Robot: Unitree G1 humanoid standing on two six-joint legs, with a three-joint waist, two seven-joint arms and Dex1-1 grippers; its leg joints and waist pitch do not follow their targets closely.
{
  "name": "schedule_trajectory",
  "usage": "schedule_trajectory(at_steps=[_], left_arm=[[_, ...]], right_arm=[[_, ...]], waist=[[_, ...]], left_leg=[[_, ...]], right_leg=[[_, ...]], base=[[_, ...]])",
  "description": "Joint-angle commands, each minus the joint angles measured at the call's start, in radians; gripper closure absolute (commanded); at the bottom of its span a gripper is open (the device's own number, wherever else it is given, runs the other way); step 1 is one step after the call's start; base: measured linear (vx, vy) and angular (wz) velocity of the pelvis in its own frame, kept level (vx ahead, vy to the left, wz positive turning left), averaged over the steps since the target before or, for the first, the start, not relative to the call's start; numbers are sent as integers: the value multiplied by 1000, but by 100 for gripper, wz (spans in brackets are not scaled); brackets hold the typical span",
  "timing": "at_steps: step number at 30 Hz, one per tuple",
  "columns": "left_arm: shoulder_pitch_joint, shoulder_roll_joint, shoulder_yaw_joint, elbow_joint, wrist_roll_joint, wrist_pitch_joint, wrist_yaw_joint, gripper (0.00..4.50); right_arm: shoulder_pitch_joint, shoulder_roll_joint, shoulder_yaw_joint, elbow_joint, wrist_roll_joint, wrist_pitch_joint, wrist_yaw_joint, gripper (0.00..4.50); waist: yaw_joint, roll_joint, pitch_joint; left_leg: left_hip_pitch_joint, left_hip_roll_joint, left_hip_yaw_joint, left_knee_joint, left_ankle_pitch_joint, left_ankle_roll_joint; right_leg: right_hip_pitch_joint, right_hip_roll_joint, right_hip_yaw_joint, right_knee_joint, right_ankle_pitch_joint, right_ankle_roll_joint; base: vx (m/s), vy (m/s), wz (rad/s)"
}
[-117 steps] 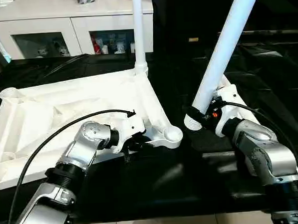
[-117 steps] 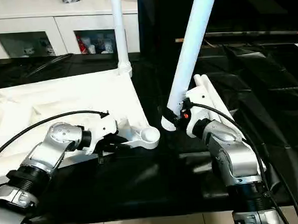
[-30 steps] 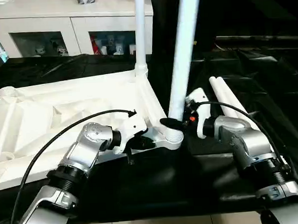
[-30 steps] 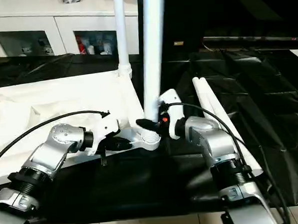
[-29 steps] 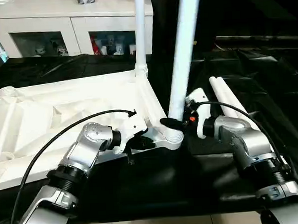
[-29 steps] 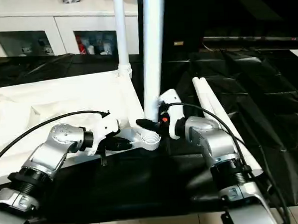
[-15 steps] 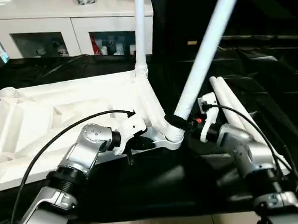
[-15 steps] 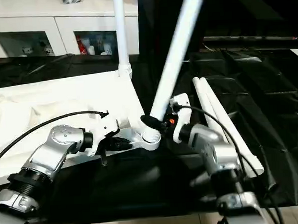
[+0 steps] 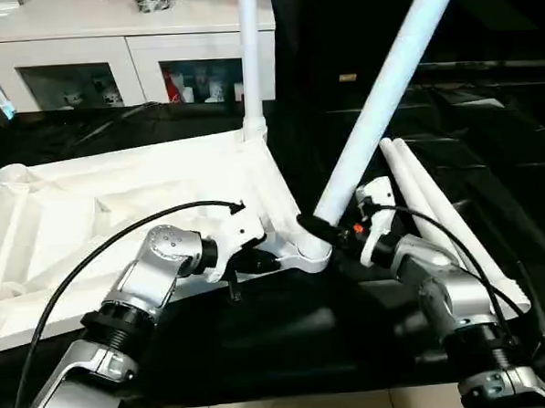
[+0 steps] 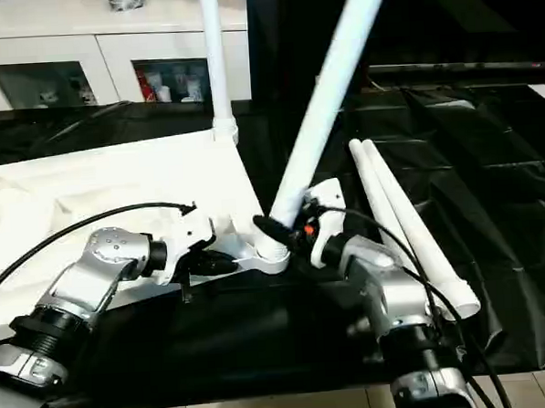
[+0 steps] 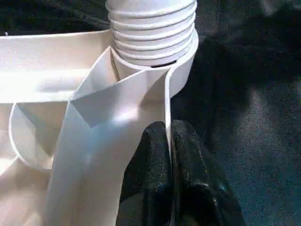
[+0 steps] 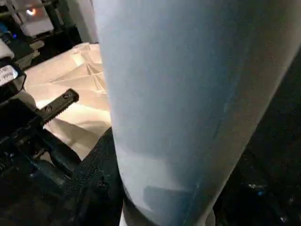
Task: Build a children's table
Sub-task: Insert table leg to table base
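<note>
- Right gripper (image 9: 318, 227): black fingers clamped around the lower end of a white tapered leg (image 9: 383, 96), just above the near-right corner socket (image 9: 310, 253) of the tabletop. The leg leans away toward 1 o'clock from the socket, its upper end running out past the top of the head view. In the right wrist view the leg (image 12: 188, 94) sits close before the camera, with one black finger (image 12: 101, 174) against its side.
- Left gripper (image 9: 250, 260): fingers pressed together on the thin edge wall of the tabletop, at 9 o'clock from the same corner socket. The left wrist view shows the two black fingertips (image 11: 153, 155) pinching that wall, with the ribbed threaded collar (image 11: 151, 28) of the leg seated in the socket just beyond them.
- Tabletop (image 9: 117, 212): white plastic, lying underside up on the black-draped table (image 9: 487, 120), ribs and an open far-left socket (image 9: 13, 175) showing.
- Second leg (image 9: 251, 59): standing upright in the far-right corner socket, at 11 o'clock from the gripped leg.
- Two spare legs (image 9: 437, 209): lying side by side, touching, on the black cloth at 3 o'clock from the right gripper, running from far to near.
- White glass-door cabinet (image 9: 109, 57): behind the table at 11 o'clock, small items on its shelves.
</note>
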Motion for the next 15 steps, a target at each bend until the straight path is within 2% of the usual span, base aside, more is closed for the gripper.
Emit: schedule_trajectory(at_steps=[1,2,3,4,5,7,8,9,12,14,15], left_arm=[[14,29,-9,-30,18,-8,-13,450],[15,29,-9,-30,18,-8,-14,450],[24,38,-18,-43,23,-10,-20,450],[24,38,-18,-43,23,-10,-20,450],[28,44,-24,-49,27,-12,-25,450],[38,59,-41,-63,41,-22,-30,450],[38,59,-41,-63,41,-22,-30,450],[42,63,-48,-73,42,-22,-34,450],[46,63,-52,-82,41,-18,-33,450],[43,59,-56,-82,40,-18,-34,450],[38,57,-57,-76,41,-20,-34,450]], right_arm=[[17,-25,64,55,-76,24,0,259],[16,-26,65,56,-77,24,1,259],[-2,-25,76,69,-84,23,8,259],[-2,-25,76,69,-84,23,8,259],[-10,-26,81,76,-89,22,11,259],[-31,-25,92,101,-101,23,20,259],[-31,-25,92,101,-101,23,20,259],[-49,-31,107,124,-112,24,36,259],[-55,-43,127,133,-121,25,57,259],[-61,-59,141,147,-128,23,79,259],[-63,-64,143,155,-131,19,84,259]], waist=[[9,3,-64],[9,3,-64],[7,-5,-62],[7,-5,-62],[4,-17,-60],[7,-19,-59],[8,-16,-60],[7,-21,-60],[5,-21,-57],[7,-16,-59],[7,-20,-60]], left_leg=[[8,38,-17,-74,-299,7],[8,37,-17,-75,-301,6],[4,37,-18,-77,-294,9],[4,37,-18,-77,-294,9],[2,36,-17,-78,-299,10],[4,36,-19,-79,-295,6],[6,37,-19,-79,-299,4],[13,38,-18,-79,-318,-1],[16,39,-19,-82,-347,-6],[20,39,-19,-82,-359,-13],[21,39,-19,-82,-366,-15]], right_leg=[[50,-78,53,-82,-338,-174],[50,-78,52,-83,-342,-172],[52,-80,51,-82,-374,-162],[52,-80,51,-82,-374,-162],[52,-80,50,-89,-407,-144],[49,-83,51,-93,-451,-122],[46,-83,52,-93,-454,-120],[42,-83,52,-96,-459,-121],[40,-79,52,-94,-450,-127],[39,-79,54,-94,-441,-129],[40,-77,53,-94,-432,-132]], base=[[0,0,0],[0,0,0],[0,0,0],[0,0,0],[0,0,0],[0,0,0],[0,0,0],[0,0,0],[0,0,0],[0,0,0],[0,0,0]])
